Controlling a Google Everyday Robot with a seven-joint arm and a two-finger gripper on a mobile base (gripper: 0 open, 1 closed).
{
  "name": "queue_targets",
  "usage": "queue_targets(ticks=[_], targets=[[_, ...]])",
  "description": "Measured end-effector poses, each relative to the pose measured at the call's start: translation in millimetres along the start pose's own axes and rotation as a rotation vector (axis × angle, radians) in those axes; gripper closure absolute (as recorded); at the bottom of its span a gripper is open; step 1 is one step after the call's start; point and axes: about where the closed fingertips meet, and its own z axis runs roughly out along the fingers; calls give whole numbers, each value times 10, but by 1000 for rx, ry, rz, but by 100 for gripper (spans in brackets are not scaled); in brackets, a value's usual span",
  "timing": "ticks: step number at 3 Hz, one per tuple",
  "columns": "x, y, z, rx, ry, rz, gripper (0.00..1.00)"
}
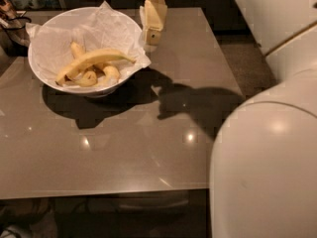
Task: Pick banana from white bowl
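Camera view, and we start at the left, where the white bowl (42,73) sits in the upper left of the frame, lined with crumpled white paper (106,26) that spills over its rim. Inside lies the banana (91,59), the long pale one, stretched almost across the bowl on top of two stubbier bananas (110,73), its thin stem pointing right. Moving right, the gripper (153,33) hangs at the top centre, pointing down just beyond the bowl's right rim and close to the paper's edge, holding nothing that we can see; whether it is open or closed we cannot tell. We read this as the approach: the banana is untouched in the bowl and no grasp is made yet. The next move, as we judge it, calls for a shift left over the bowl, lining up across the banana's middle, then a descent that avoids snagging the paper or nudging the short bananas. Now the surface: a smooth grey-brown table (124,152), glossy, with light spots reflected in it and the arm's dark shadow (198,105) right of centre. Some dark clutter (10,14) sits at the far upper left, speckled floor (247,58) shows beyond the table's right edge, and a big white rounded body (267,167) fills the lower right.
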Motion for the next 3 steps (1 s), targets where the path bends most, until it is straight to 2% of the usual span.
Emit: queue_targets(ticks=[1, 2, 3], targets=[[-73, -128, 10, 39, -19, -4, 0], [-183, -199, 67, 57, -43, -32, 0], [-370, -309, 217, 36, -44, -89, 0]])
